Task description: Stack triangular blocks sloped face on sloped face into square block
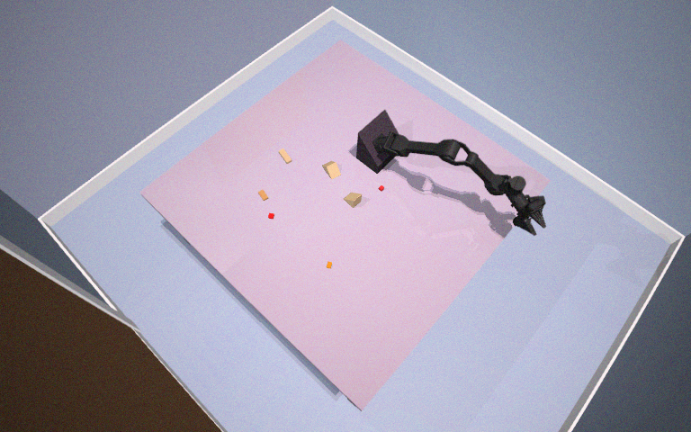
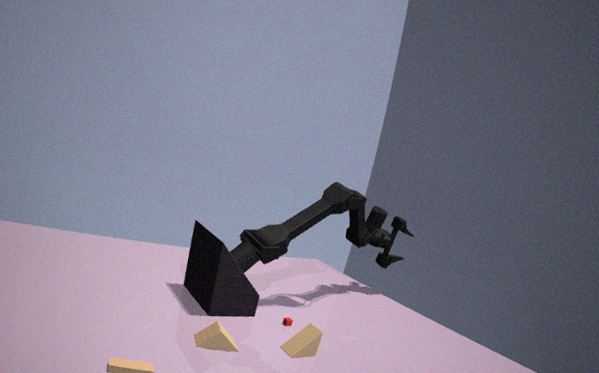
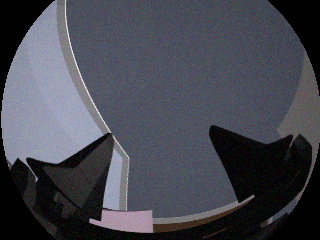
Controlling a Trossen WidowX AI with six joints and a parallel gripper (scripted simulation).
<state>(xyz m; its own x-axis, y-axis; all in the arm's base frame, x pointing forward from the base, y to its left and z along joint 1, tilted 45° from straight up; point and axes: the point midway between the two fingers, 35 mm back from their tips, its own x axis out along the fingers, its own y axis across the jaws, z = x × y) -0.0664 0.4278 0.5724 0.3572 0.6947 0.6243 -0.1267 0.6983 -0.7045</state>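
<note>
Spread across the room: a pale blue floor point(image 1: 534, 315) inside a low whitish border point(image 1: 185, 118), plus blue-grey and darker walls. Above that floor, a flat pink counter point(image 1: 381, 305) point(image 2: 397, 351) point(image 3: 127, 221). Resting there near the black base point(image 1: 375, 148) point(image 2: 235, 289) — two triangular blocks point(image 1: 331, 169) point(image 2: 216, 337), apart, unstacked. Raised well above the counter, with nothing gripped: the tool point(image 1: 540, 230) point(image 2: 408, 246) point(image 3: 163, 134), wide open.

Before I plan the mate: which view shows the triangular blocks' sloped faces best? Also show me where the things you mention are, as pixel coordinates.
Exterior: both triangular blocks point(image 1: 332, 169) point(image 1: 352, 199) point(image 2: 216, 337) point(image 2: 301, 342) appear large, wedge profiles readable. Top shows both, but small, slopes harder to judge. Wrist shows neither.
</note>
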